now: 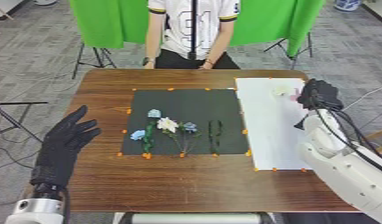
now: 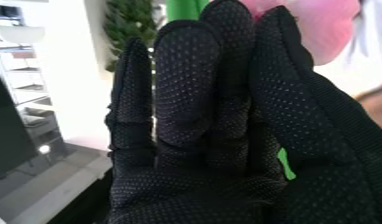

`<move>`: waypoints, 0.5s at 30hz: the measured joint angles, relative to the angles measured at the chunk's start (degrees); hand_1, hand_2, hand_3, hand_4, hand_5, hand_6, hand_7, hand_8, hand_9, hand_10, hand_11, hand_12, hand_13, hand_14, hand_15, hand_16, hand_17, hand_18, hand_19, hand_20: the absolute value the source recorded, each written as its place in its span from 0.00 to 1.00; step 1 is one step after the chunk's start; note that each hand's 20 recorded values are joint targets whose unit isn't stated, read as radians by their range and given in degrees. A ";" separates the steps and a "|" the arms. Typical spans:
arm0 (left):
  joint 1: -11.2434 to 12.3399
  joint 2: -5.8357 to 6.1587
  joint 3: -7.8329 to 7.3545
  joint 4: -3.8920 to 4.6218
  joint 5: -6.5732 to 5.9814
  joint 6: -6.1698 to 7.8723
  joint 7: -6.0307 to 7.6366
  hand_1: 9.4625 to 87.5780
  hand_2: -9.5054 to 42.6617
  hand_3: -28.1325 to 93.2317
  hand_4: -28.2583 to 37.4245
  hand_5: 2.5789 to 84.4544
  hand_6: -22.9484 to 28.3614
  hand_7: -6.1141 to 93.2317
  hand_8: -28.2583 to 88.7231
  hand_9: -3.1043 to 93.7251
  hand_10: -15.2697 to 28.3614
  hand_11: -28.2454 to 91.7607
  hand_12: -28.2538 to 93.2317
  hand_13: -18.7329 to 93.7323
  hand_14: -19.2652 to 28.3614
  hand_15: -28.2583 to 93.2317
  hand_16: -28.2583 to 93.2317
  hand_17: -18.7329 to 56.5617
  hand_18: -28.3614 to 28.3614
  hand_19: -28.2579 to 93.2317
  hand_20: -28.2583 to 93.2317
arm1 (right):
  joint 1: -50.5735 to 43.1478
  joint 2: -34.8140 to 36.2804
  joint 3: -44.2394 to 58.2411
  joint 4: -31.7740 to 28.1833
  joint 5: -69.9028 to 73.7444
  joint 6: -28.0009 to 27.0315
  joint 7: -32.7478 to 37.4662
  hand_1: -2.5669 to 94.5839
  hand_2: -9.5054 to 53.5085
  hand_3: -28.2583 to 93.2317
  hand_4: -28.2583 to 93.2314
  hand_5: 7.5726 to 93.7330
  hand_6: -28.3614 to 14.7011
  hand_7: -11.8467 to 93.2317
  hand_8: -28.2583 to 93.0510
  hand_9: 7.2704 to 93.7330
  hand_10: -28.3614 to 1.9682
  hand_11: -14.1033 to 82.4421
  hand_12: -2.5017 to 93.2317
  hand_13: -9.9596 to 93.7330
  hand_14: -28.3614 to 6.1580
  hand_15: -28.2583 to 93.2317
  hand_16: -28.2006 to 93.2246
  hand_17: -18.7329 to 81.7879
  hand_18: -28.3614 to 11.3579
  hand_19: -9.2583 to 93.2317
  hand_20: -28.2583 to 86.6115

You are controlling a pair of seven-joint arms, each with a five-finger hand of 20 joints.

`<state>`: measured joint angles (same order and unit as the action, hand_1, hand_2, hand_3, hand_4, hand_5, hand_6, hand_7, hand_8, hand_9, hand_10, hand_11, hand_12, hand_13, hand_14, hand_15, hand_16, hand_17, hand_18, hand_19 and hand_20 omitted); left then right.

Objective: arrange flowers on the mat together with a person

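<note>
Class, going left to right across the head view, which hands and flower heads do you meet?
Left hand → lower light-blue flower → upper light-blue flower → white flower → darker blue flower → pale flower on the white sheet → right hand.

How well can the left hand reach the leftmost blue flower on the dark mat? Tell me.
Probably yes: the left hand is open beside the mat, and nothing tall seems to block its way to that blue flower.

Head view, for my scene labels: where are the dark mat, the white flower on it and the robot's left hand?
Dark mat point(image 1: 192, 102), head view: bare part near its far edge.
White flower point(image 1: 168, 124), head view: middle of its bloom.
Left hand point(image 1: 67, 136), head view: middle of the glove.
</note>
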<state>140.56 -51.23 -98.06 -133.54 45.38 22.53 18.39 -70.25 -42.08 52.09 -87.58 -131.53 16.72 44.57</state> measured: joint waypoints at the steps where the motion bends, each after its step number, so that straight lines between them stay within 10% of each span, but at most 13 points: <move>1: 0.08 0.00 0.00 0.00 -0.02 0.01 0.09 0.13 0.29 0.88 0.00 0.35 0.57 0.22 0.15 0.35 0.77 0.49 0.31 0.36 0.94 0.69 0.14 0.13 0.89 0.65 0.31 | 0.01 0.24 0.16 -1.12 -0.03 0.09 -0.08 0.62 0.00 0.76 0.00 0.88 0.77 0.31 0.23 0.97 0.85 0.34 0.45 0.86 0.76 0.70 0.43 0.52 0.37 0.86 0.33; 15: 0.61 0.02 -0.44 -0.11 0.11 -0.04 -0.21 0.13 0.29 0.88 0.00 0.35 0.57 0.22 0.15 0.35 0.77 0.49 0.31 0.36 0.94 0.69 0.14 0.13 0.89 0.65 0.31 | 5.05 -0.58 -4.22 -14.48 2.01 -6.63 -14.58 0.61 0.00 0.77 0.00 0.87 0.77 0.31 0.24 0.96 0.82 0.33 0.46 0.84 0.75 0.70 0.44 0.51 0.37 0.85 0.32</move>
<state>141.16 -51.21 -98.51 -133.65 45.49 22.49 18.18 -65.20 -42.66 47.87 -102.05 -129.52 10.08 30.00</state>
